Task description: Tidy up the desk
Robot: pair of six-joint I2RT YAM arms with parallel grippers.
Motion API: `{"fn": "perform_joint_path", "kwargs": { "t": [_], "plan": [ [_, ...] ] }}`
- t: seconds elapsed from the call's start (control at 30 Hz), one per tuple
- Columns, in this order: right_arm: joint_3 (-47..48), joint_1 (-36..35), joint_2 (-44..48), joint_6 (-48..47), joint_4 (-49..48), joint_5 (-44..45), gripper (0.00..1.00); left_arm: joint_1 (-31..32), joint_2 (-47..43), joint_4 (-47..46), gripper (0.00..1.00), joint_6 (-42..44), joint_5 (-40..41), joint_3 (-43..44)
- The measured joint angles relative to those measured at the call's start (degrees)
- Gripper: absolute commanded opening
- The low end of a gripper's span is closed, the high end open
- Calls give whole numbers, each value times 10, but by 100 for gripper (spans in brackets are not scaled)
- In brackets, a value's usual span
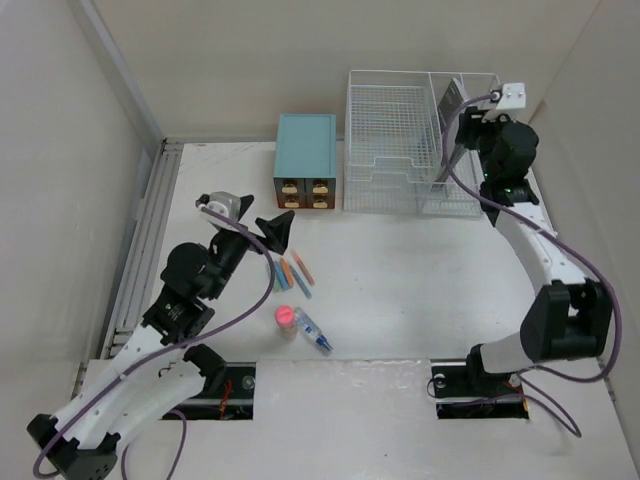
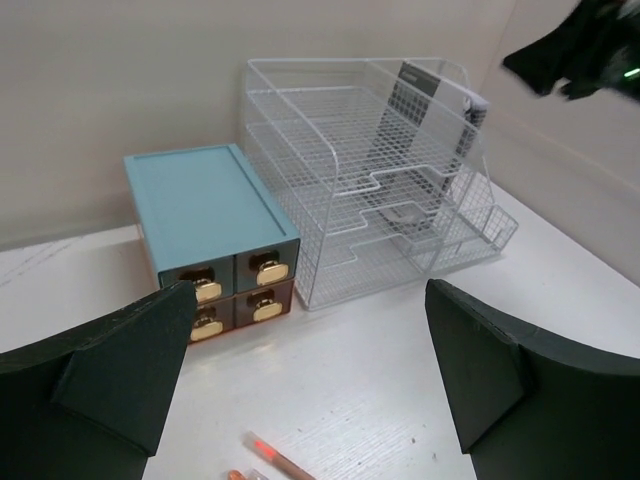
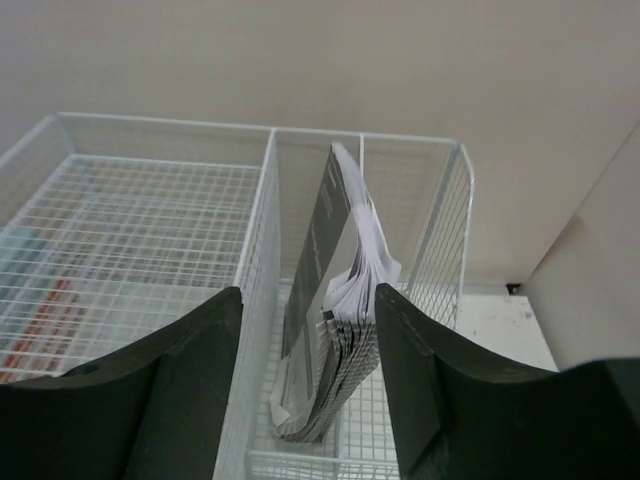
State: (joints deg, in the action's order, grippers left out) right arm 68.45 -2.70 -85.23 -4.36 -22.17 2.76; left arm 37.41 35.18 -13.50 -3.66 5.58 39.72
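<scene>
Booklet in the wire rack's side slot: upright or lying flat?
Upright, leaning slightly: the booklet stands on edge in the rack's narrow right compartment.

One drawer box point(image 1: 305, 150), one wire rack point(image 1: 385, 130), one booklet point(image 3: 325, 300), about four pens point(image 1: 300, 266), one bottle point(image 1: 285, 320).

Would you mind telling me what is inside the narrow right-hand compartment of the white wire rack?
In that compartment of the wire rack, a booklet with a dark cover stands on edge, its white pages fanning open. The floor directly beneath it is open wire mesh.
</scene>
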Motion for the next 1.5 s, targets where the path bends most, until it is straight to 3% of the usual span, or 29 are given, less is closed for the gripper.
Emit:
{"fn": "perform_joint_path", "kwargs": {
  "t": [0.07,0.1,0.13,0.17,0.2,0.27,0.3,0.33,0.37,0.43,0.47,0.5,0.67,0.9,1.27,1.5],
  "plan": [
    [11,0,42,-6,33,-18,53,0,28,-7,97,-7,13,2],
    [21,0,58,-9,54,-39,45,0,48,-8,95,-10,22,7],
    [38,1,73,-15,81,-69,18,0,69,-7,94,-16,29,15],
    [59,0,84,-21,110,-103,2,-4,101,-4,89,-22,35,28],
    [75,-3,92,-23,132,-135,0,-9,130,3,78,-28,40,44],
    [104,-13,103,-21,187,-197,0,-21,203,32,72,-49,54,101],
    [114,-20,106,-21,215,-225,4,-28,240,43,71,-58,61,127],
    [120,-29,106,-20,238,-251,18,-35,278,64,69,-69,71,153],
    [123,-38,106,-20,266,-281,48,-40,314,77,67,-77,79,178],
    [123,-59,98,-14,317,-331,77,-47,373,88,56,-89,90,208],
    [121,-70,93,-12,337,-349,100,-48,395,96,47,-93,95,215],
    [116,-77,89,-7,351,-365,100,-49,413,105,43,-97,97,219],
    [93,-93,86,2,398,-410,100,-70,509,147,41,-102,97,256],
    [79,-93,90,17,397,-427,100,-127,540,155,43,-99,67,257],
    [56,-93,101,33,393,-426,100,-149,608,144,47,-83,21,294],
    [56,-93,102,34,393,-424,100,-149,621,140,56,-78,12,316]
  ]
}}
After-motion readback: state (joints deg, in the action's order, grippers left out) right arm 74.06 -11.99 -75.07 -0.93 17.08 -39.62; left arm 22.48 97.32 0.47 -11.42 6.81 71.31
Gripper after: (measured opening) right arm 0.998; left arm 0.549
